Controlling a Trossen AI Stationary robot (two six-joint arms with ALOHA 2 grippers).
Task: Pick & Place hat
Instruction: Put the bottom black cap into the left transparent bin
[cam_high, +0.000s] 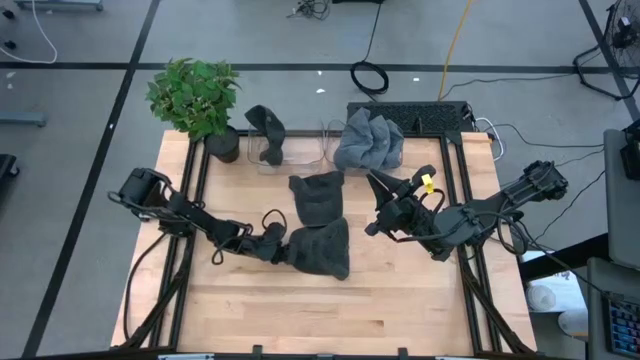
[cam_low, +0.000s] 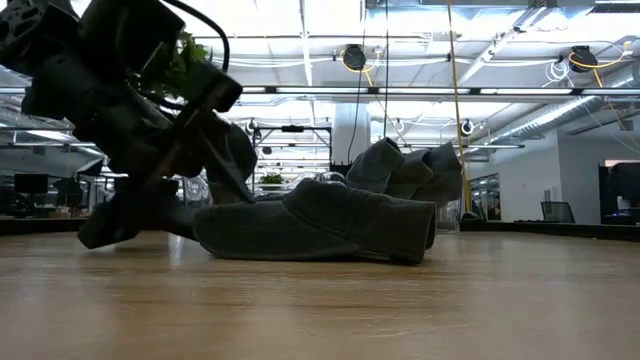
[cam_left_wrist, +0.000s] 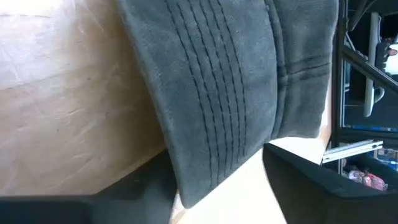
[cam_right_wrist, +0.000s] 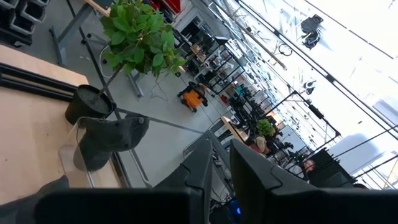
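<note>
High view: grey cloth cap (cam_high: 322, 248) lies mid-frame on the wood table (cam_high: 300, 310). Soft and light, probably floppy; the stitched brim looks the best hold. Left gripper (cam_high: 283, 250) is low at its left edge, fingers apart astride the brim. Right gripper (cam_high: 375, 182) is raised right of centre, fingers together, empty.

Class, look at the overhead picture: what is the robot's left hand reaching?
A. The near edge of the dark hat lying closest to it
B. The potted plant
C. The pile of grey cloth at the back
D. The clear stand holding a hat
A: the left hand sits at the edge of the nearest dark hat, its fingers either side of the brim in the left wrist view, far from the potted plant.
</note>
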